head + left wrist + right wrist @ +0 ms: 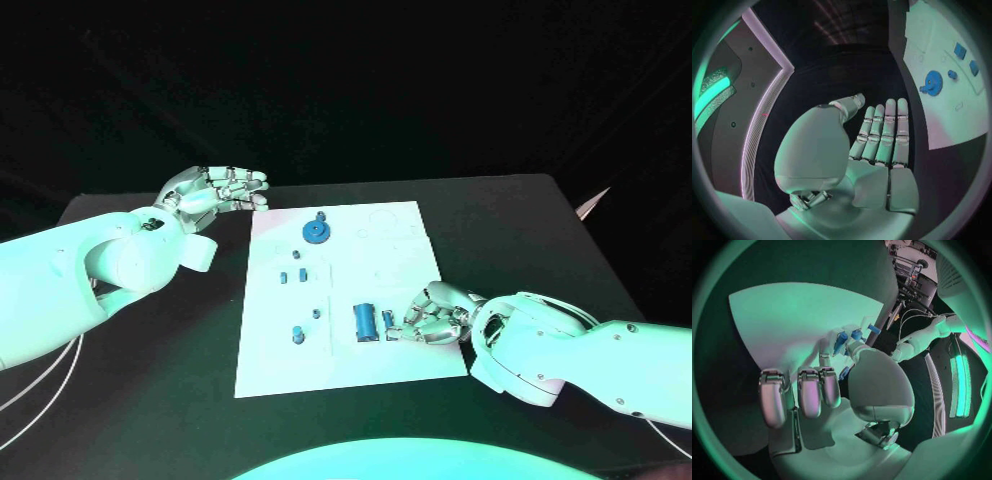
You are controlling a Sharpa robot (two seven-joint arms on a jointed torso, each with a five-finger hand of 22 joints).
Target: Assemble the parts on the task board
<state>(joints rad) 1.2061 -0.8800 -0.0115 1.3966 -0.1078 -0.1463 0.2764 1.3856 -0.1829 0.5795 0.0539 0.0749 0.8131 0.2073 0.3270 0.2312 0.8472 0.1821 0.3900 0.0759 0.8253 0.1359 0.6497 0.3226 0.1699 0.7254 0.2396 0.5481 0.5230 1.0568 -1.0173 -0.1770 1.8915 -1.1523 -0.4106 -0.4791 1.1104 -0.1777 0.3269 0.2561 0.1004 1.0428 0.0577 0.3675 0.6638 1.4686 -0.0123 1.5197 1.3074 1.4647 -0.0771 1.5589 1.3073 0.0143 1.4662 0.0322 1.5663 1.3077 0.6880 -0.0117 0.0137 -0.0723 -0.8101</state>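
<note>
My right hand (433, 315) pinches a slim blue peg (389, 322) at the white task board's (397, 262) near right; left hand (216, 195) hovers far left, fingers (886, 132) straight, empty.

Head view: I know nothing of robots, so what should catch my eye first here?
Probably the white task board in the middle of the black table, dotted with small blue parts, a round blue gear at its far end. The right hand hovers over its near right edge, fingers at a small blue part. The left hand hovers off the far left corner, holding nothing.
</note>
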